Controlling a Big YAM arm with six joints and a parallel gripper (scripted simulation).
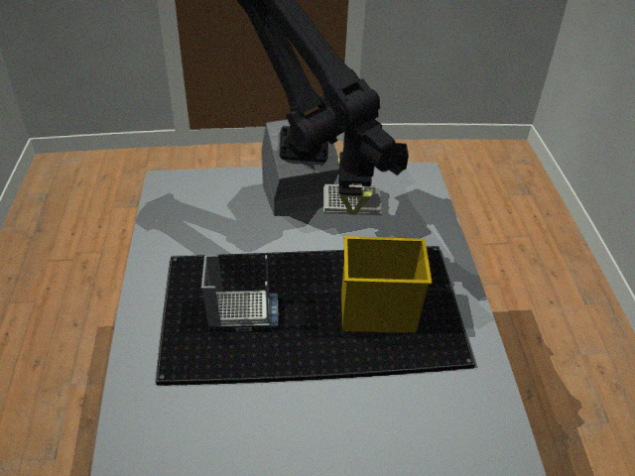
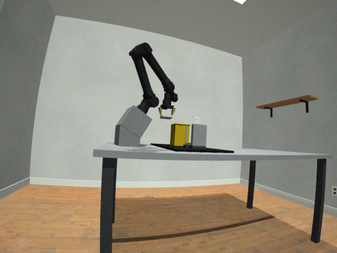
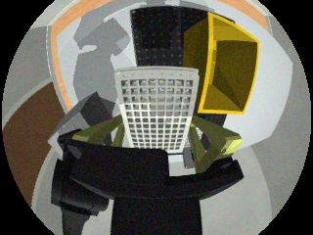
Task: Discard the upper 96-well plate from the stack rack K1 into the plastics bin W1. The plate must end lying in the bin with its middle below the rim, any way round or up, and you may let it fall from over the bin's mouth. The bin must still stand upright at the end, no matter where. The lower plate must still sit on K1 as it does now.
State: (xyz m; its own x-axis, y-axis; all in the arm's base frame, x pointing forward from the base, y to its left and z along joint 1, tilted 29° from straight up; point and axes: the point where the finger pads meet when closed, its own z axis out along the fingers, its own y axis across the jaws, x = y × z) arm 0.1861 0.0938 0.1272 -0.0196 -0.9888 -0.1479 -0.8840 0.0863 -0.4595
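on the grey table (image 2: 271, 155) i have a black pegboard (image 1: 308, 353), and on it the yellow bin (image 1: 384, 301) stands upright with its mouth open, well apart from the rack (image 1: 210, 301) on the other side of the board. one plate (image 1: 240, 305) lies in the rack; from the top view i judge it to be the lower plate, sitting where it belongs, so that part looks safe.

my arm (image 2: 152, 68) hangs up in the air between its grey pedestal (image 2: 130, 127) and the bin. the gripper (image 2: 166, 111) is clamped on the upper plate (image 3: 158, 110), its yellow-green fingers pressing the plate's two long sides.

so i judge the pick and lift done, and the carry only partly done. in the side view the plate hangs above rim height but short of the bin, on the pedestal side, not over the mouth. what is left: bring it over the opening and let it go.

the plate hangs roughly level, wells up. in the wrist view its long axis runs straight out from the gripper, and the far short end points at the board just beside the bin, not at the bin. in the top view that long axis lies across the table, roughly along the board's long edge.
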